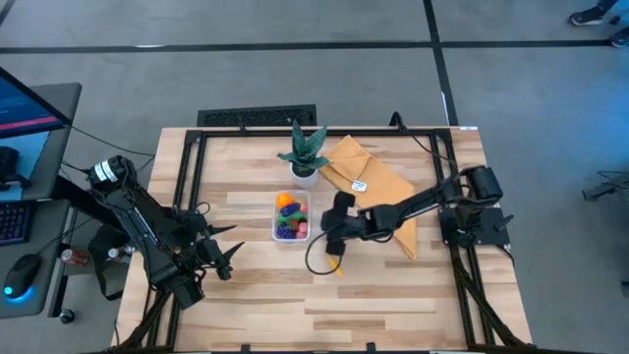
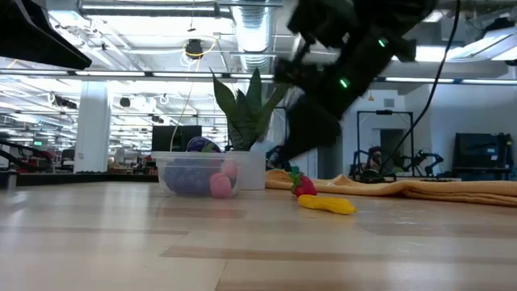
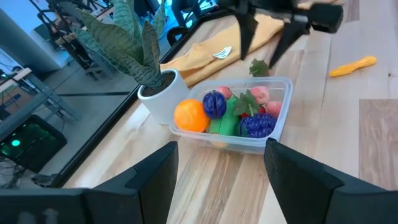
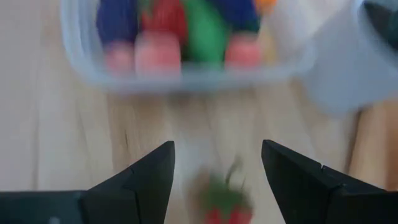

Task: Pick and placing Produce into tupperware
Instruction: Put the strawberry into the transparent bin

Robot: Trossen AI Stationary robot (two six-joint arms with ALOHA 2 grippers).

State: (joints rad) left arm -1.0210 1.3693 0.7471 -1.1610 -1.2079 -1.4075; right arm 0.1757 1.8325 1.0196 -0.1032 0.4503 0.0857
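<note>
A: Right gripper [image 1: 337, 218]?
B: Jaws spread, empty, centre frame beside the clear rectangular plastic tupperware [image 1: 276, 228] holding coloured toy produce [image 1: 289, 220].
A: Left gripper [image 1: 228, 258]?
B: Lower left, jaws spread.

Around my wooden table [image 1: 324, 295] I see a grey floor [image 1: 246, 69] with dark lines, a desk with a monitor [image 1: 25, 103], and bright ceiling lights [image 2: 145, 10].

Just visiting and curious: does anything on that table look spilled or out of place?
Yes. A small red strawberry-like toy and a yellow piece lie loose on the wood beside the clear container, not in it with the other produce. The open right gripper hangs over the red one.
</note>
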